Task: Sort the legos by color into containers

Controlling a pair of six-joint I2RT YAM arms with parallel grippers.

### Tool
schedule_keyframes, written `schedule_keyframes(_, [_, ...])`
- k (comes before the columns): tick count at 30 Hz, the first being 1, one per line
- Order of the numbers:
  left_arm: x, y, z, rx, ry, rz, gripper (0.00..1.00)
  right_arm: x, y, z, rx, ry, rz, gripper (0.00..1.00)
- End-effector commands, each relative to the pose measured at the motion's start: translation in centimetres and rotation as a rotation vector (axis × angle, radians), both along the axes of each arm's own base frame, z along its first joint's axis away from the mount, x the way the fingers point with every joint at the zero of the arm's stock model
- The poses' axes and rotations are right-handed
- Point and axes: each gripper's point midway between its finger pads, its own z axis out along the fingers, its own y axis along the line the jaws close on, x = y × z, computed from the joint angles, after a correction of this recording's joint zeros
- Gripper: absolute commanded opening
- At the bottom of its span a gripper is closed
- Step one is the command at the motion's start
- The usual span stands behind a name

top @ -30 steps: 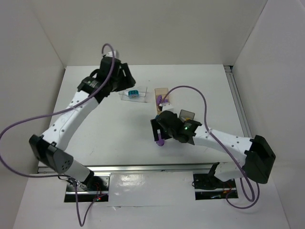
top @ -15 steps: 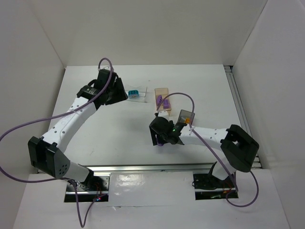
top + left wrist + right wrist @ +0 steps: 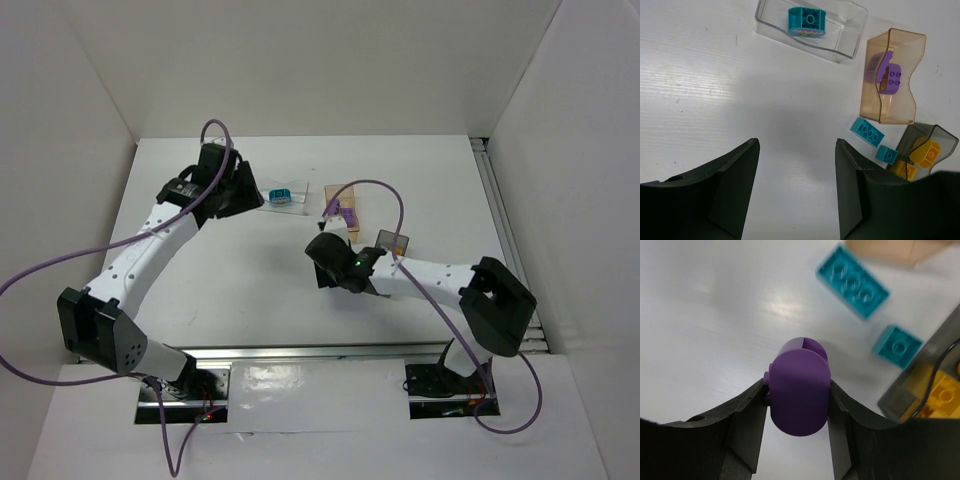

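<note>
The right gripper [image 3: 799,385] pinches the purple rounded plastic lego piece [image 3: 800,407] by its two flat sides, near the orange-tan see-through bin [image 3: 890,249]. The piece looks light, hard and smooth, so I think it could slip or twist. The flat sides are the best hold. The left gripper [image 3: 796,165] is spread and holds nothing, off to the left of that bin.

The oval lego [image 3: 800,395] is deep purple. At its 1 o'clock lie two teal bricks [image 3: 852,281]. The colourless bin [image 3: 852,25] holds a teal brick [image 3: 806,21], the orange-tan bin [image 3: 897,107] purple pieces [image 3: 888,75], the smoky grey bin [image 3: 934,134] orange-yellow ones [image 3: 925,152]. The tabletop [image 3: 715,75] is white.
</note>
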Motion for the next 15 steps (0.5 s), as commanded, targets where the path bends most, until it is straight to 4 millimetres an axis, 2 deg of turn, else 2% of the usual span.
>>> schedule_keyframes(1, [-0.1,1.3,1.8,0.003,-0.059,0.004,0.69,4.3,0.5,8.9,0.09,-0.213,-0.053,0.39])
schedule_keyframes(2, [-0.4,1.6,2.3,0.007,-0.07,0.012,0.69,5.5,-0.3,9.6,0.081,-0.228,-0.057,0.39])
schedule_keyframes(3, [-0.4,2.2,1.7,0.012,-0.057,0.026,0.69,6.3,-0.6,10.4,0.081,-0.244,-0.065,0.4])
schedule_keyframes(4, [-0.7,2.7,1.7,0.005,-0.058,0.033,0.69,7.3,-0.3,10.7,0.085,-0.252,-0.065,0.4])
schedule_keyframes(5, [-0.7,2.4,1.7,-0.004,-0.055,0.023,0.69,8.5,-1.3,10.9,0.067,-0.261,-0.083,0.4])
schedule_keyframes(7, [-0.9,2.7,1.6,-0.011,-0.051,0.026,0.69,10.1,-1.4,11.3,0.076,-0.276,-0.091,0.4])
schedule_keyframes(8, [-1.0,3.1,2.0,-0.007,-0.062,0.029,0.69,11.6,-1.9,11.6,0.072,-0.287,-0.116,0.4])
schedule_keyframes(10, [-1.1,3.7,1.5,-0.001,-0.045,0.043,0.69,13.4,-1.9,12.0,0.088,-0.303,-0.122,0.4])
schedule_keyframes(15, [-1.4,4.3,1.9,-0.01,-0.057,0.055,0.69,18.1,-2.1,10.8,0.075,-0.309,-0.16,0.41])
